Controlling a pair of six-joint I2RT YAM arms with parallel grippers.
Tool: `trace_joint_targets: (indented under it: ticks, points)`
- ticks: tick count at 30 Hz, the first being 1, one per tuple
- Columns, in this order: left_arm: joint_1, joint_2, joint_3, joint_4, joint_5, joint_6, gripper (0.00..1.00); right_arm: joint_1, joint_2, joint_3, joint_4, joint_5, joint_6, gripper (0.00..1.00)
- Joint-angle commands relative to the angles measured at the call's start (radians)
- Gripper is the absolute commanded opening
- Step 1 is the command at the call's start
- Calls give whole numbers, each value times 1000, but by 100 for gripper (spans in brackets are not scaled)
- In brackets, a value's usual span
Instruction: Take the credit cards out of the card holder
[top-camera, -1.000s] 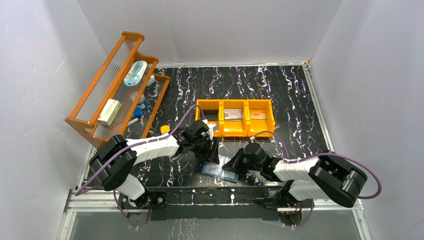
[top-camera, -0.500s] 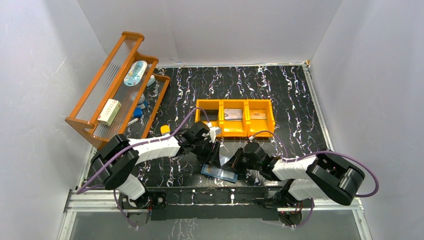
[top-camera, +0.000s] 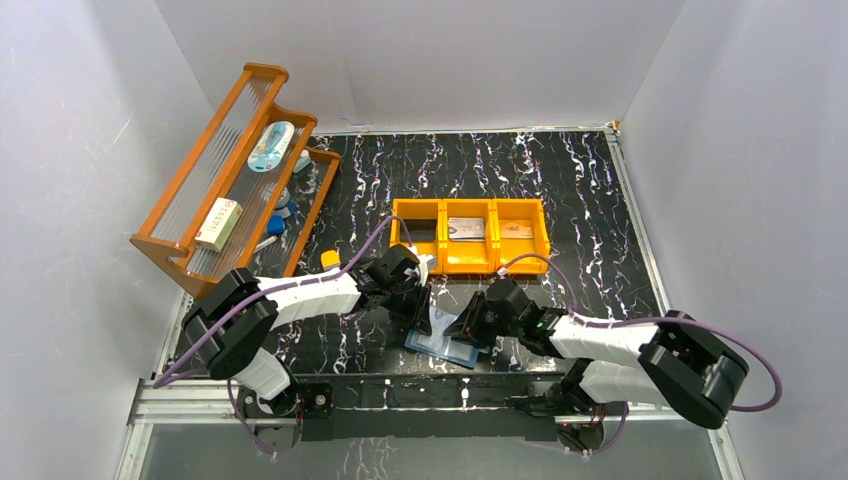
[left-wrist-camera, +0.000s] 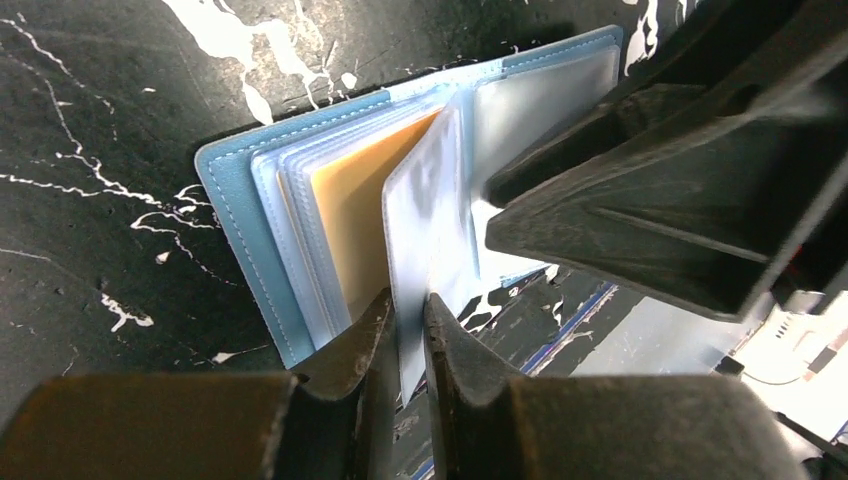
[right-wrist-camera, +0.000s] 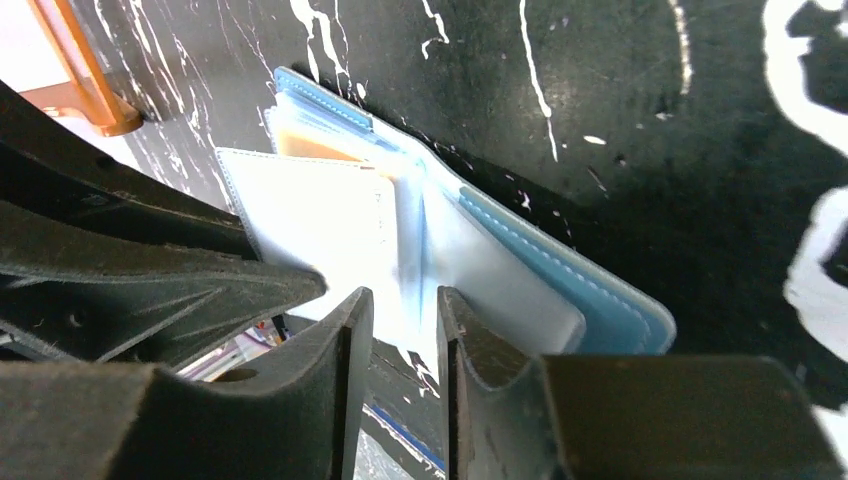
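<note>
At the near edge of the bench, a black slab veined with white and shut in by plain white walls, the holder is laid open. A clear leaf of it is pinched upright by the nearly closed left claw, and an orange-tan card is bared beside that leaf. The right claw is held slightly parted over the pale inner leaves, nothing being gripped. Mid-bench an orange bin is seen, flat cards lying in its middle and right compartments. On the rack at the left edge a box carries print too small to be read
</note>
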Motion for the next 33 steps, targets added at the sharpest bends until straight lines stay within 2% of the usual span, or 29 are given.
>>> trace_joint_targets:
  ticks: [1,6,17,27,33]
  points:
    - [-7,-35,35,-68,-47,-2,12,0,-102,67,-280,98,-58,40]
    - [-14,-33,64,-96,-63,-3,13,0,-209,142,-448,181,-38,45]
    - [-81,35,196,-236,-186,-5,29,0,-365,172,-639,290,45,45]
    - [-142,98,276,-218,-86,6,48,0,-447,169,-694,326,80,45]
    - [-156,94,298,-203,-62,-8,52,0,-451,170,-695,330,86,45]
